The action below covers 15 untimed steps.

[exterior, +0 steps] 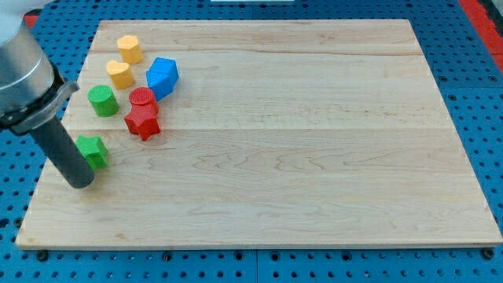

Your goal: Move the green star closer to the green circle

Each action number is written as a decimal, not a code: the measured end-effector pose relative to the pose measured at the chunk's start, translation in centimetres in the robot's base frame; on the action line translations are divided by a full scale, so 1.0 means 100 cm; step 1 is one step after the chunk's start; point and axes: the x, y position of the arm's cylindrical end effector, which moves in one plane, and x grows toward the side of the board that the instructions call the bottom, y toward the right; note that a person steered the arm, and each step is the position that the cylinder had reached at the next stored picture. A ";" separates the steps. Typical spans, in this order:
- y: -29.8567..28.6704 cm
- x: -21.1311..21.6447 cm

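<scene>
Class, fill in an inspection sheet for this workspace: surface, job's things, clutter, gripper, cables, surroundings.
Surface: wooden board, blocks bunched at the view's upper left.
Job's things: green star near the left edge; green circle above it, apart.
Clutter: red star touching red circle; two blue blocks, touching; two yellow blocks.
Gripper: none; my tip sits at the green star's lower left, touching or nearly so.
Cables: nothing seen.
Surroundings: blue pegboard around the board.

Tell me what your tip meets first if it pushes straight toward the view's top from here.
Probably the green star, which sits right beside my tip, apparently touching the rod. Beyond it stands the green circle. Depth is uncertain.
</scene>
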 end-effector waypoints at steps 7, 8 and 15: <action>0.024 -0.042; 0.018 -0.045; 0.148 0.026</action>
